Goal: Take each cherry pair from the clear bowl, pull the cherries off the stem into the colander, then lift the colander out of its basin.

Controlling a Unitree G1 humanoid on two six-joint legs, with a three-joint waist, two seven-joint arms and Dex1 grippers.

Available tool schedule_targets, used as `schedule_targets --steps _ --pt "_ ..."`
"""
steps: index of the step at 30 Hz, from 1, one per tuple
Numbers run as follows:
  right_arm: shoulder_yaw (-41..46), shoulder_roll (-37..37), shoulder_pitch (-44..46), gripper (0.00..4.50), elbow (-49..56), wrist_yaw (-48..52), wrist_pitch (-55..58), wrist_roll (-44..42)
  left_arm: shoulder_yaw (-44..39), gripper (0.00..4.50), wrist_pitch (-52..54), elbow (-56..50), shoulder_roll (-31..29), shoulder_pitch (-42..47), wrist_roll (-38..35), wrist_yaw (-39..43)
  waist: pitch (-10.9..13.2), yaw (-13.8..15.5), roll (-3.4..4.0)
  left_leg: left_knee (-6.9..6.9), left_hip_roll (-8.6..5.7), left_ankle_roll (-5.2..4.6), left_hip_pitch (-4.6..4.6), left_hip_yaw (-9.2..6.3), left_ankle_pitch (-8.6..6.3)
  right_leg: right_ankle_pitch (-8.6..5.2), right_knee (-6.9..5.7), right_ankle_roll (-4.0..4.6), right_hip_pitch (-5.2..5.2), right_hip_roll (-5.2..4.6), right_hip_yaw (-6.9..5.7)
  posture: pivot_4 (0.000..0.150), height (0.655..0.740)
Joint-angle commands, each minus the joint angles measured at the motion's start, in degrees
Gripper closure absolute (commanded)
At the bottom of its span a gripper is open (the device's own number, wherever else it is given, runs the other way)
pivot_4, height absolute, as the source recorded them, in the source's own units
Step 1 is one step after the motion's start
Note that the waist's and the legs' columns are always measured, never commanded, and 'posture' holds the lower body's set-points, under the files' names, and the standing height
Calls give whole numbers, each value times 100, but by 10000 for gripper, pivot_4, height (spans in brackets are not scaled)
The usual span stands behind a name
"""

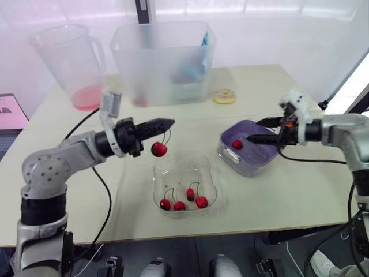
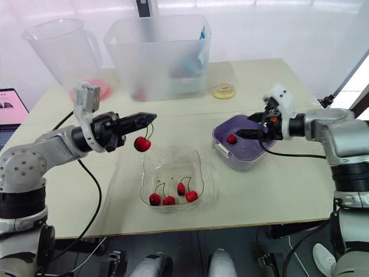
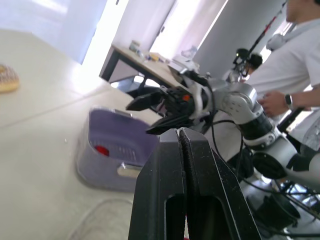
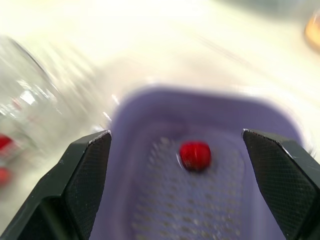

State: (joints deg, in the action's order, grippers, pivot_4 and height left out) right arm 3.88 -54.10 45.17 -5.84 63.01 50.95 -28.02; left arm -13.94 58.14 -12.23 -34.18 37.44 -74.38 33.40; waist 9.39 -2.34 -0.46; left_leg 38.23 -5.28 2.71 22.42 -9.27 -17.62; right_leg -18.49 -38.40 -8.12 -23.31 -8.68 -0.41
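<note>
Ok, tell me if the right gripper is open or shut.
Open. On the right gripper the fingers stand wide apart over the colander, gripping nothing.

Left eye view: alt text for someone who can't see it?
The left end effector, shut, dangles a stemmed cherry near the clear bowl of four cherries. The right end effector hovers open over the purple colander holding one cherry.

Beige table (image 1: 277,196), bright, perhaps curtained wall (image 1: 259,34)
</note>
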Motion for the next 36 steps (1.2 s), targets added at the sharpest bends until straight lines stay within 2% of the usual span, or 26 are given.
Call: schedule_targets --steps 1,8,14,20,24,27,31,36 --pt "616 216 72 445 665 -194 592 -762 -191 45000 -119 58 33 322 -159 -13 0 -4 0 0 0 0 0 0 0 0 1 0 0 0 0 1500 7400" --pt "816 1561 -445 445 2218 -1144 1638 -2136 -99 45000 -101 316 127 652 -49 61 0 -18 0 1 4 0 -1 -2 0 0 -5 0 -2 3 1 1500 7400" --pt "458 3131 -219 445 2231 -2162 1656 -2498 104 45000 28 248 373 668 -99 95 -1 -22 -1 5 -1 0 -1 -13 0 1 -6 -1 3 1 1 1500 7400" --pt "326 3988 -27 445 2127 -2638 1626 -2836 153 45000 38 189 479 645 -105 73 -1 -28 0 4 -2 0 -1 -16 0 1 -9 -1 2 1 1 1500 7400" --pt "311 4147 25 445 2093 -2810 1640 -2970 138 45000 48 139 504 610 -141 36 -1 -26 0 4 -2 1 -1 -18 0 1 -10 -1 1 1 1 1500 7400" --pt "309 4233 43 9265 2060 -2937 1687 -3120 138 45000 45 86 519 573 -153 12 -2 -40 0 4 -2 1 -1 -18 0 1 -10 -1 1 1 1 1500 7400" --pt "205 4210 44 28440 2059 -2992 1668 -3132 147 45000 31 66 531 566 -123 26 -2 -46 0 5 -2 0 -1 -18 0 1 -38 -1 -2 1 3 1500 7400" --pt "162 4148 28 28440 2033 -3028 1629 -3092 151 45000 12 65 533 569 -93 46 -2 -43 0 6 -2 1 -1 -17 0 1 -51 -1 -7 0 3 1500 7400"
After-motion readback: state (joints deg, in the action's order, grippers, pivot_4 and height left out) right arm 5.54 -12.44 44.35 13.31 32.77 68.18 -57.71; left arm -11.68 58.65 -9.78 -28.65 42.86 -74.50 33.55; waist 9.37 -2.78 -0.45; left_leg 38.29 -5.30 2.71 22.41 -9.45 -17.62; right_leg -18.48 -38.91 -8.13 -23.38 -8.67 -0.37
